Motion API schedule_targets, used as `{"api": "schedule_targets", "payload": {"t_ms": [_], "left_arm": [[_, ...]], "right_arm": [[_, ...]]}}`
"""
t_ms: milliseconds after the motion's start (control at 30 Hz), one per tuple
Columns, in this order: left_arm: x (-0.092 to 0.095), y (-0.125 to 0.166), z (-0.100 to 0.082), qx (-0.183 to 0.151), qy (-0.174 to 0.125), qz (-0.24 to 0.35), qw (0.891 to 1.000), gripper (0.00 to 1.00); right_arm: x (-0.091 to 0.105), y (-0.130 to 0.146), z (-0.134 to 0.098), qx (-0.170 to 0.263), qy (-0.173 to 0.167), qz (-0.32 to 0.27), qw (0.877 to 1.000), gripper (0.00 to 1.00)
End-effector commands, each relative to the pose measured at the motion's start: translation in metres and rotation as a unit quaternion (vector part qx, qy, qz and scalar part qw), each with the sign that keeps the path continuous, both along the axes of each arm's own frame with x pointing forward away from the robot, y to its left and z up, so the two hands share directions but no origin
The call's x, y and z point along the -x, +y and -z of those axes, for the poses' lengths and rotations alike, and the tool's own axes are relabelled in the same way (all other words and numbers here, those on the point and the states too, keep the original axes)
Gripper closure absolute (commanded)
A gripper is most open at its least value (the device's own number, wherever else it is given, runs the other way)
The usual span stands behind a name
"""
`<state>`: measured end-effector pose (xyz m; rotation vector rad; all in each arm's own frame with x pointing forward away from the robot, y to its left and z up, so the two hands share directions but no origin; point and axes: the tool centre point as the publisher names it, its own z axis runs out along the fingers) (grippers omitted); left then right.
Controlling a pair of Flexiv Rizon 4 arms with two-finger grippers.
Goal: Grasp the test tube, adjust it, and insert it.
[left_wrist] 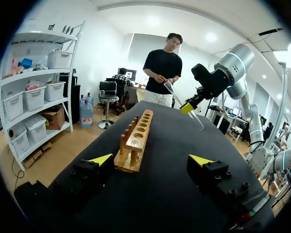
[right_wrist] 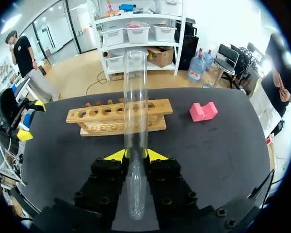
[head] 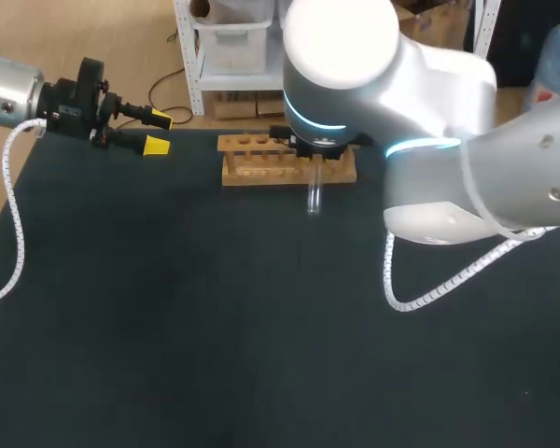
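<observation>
Glass tube pinched in your right pincer may strike the rack's rim if you lower it misaligned.

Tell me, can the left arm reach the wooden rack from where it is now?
Probably yes. The left gripper is open, and the wooden rack lies ahead of it with nothing between. Only the far end looks crowded: the right gripper holds the test tube there.
</observation>
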<state>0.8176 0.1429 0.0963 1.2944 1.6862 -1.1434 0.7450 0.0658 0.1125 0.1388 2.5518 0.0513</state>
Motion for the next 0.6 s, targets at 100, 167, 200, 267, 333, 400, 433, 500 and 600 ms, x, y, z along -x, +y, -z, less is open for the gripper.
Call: {"api": "schedule_targets", "payload": {"t_ms": [100, 167, 200, 267, 333, 400, 433, 500, 600], "left_arm": [[0.0, 0.0, 0.001, 0.001, -0.001, 0.0, 1.0, 0.0], [0.0, 0.0, 0.001, 0.001, -0.001, 0.0, 1.0, 0.0], [0.0, 0.0, 0.001, 0.001, -0.001, 0.0, 1.0, 0.0], [0.0, 0.0, 0.001, 0.001, -0.001, 0.0, 1.0, 0.0], [0.0, 0.0, 0.001, 0.001, -0.001, 0.0, 1.0, 0.0], [0.0, 0.0, 0.001, 0.001, -0.001, 0.0, 1.0, 0.0], [0.0, 0.0, 0.001, 0.001, -0.001, 0.0, 1.0, 0.0], [0.0, 0.0, 0.001, 0.001, -0.001, 0.0, 1.0, 0.0], [0.0, 0.0, 0.001, 0.001, -0.001, 0.0, 1.0, 0.0]], "right_arm": [[0.016, -0.005, -0.011, -0.008, -0.011, -0.008, 1.0, 1.0], [0.019, -0.006, -0.013, -0.007, -0.01, -0.013, 1.0, 1.0], [0.02, -0.007, -0.013, -0.001, -0.01, -0.01, 1.0, 1.0], [0.021, -0.009, -0.014, 0.001, -0.01, -0.011, 1.0, 1.0], [0.022, -0.011, -0.014, 0.003, -0.009, -0.011, 1.0, 1.0], [0.023, -0.012, -0.015, 0.007, -0.008, -0.012, 1.0, 1.0], [0.023, -0.012, -0.016, 0.008, -0.009, -0.012, 1.0, 1.0], [0.024, -0.012, -0.017, 0.01, -0.01, -0.013, 1.0, 1.0], [0.024, -0.012, -0.017, 0.01, -0.01, -0.013, 1.0, 1.0]]}}
